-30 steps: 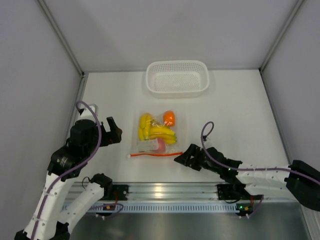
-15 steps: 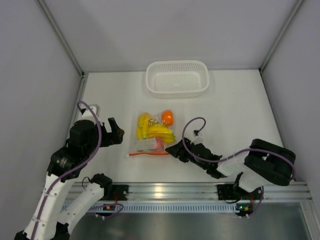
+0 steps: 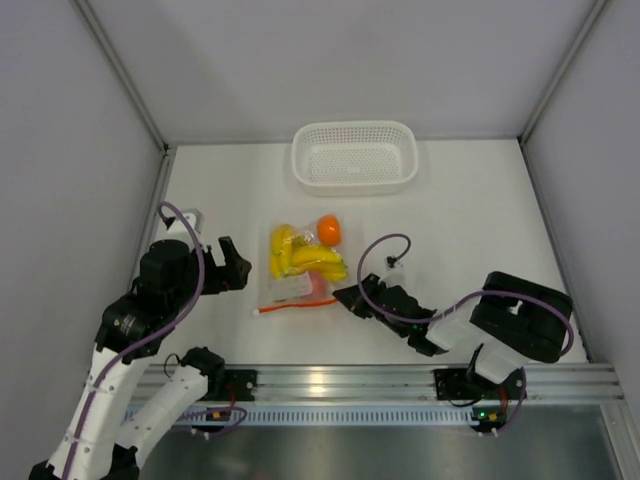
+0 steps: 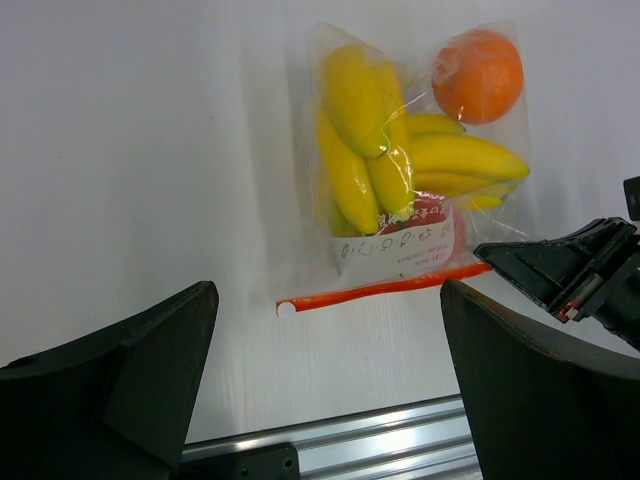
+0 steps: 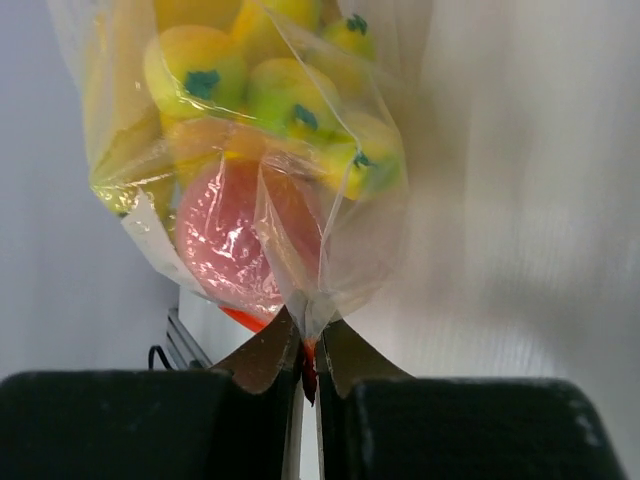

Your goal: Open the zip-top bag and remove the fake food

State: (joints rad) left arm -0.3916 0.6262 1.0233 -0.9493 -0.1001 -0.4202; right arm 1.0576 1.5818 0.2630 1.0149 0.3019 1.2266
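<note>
Pinching zip-top bag (image 3: 300, 290) corner, my right jaws clamped on it | my left jaws wide apart | bag looks unopened | fake food (image 3: 305, 258) all inside

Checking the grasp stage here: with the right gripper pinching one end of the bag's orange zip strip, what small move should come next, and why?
Probably bring the open left gripper toward the free end of the orange zip strip. The right gripper is shut on the other end, the zip-top bag looks closed with the toy bananas inside, and the left gripper hangs apart from it.
</note>
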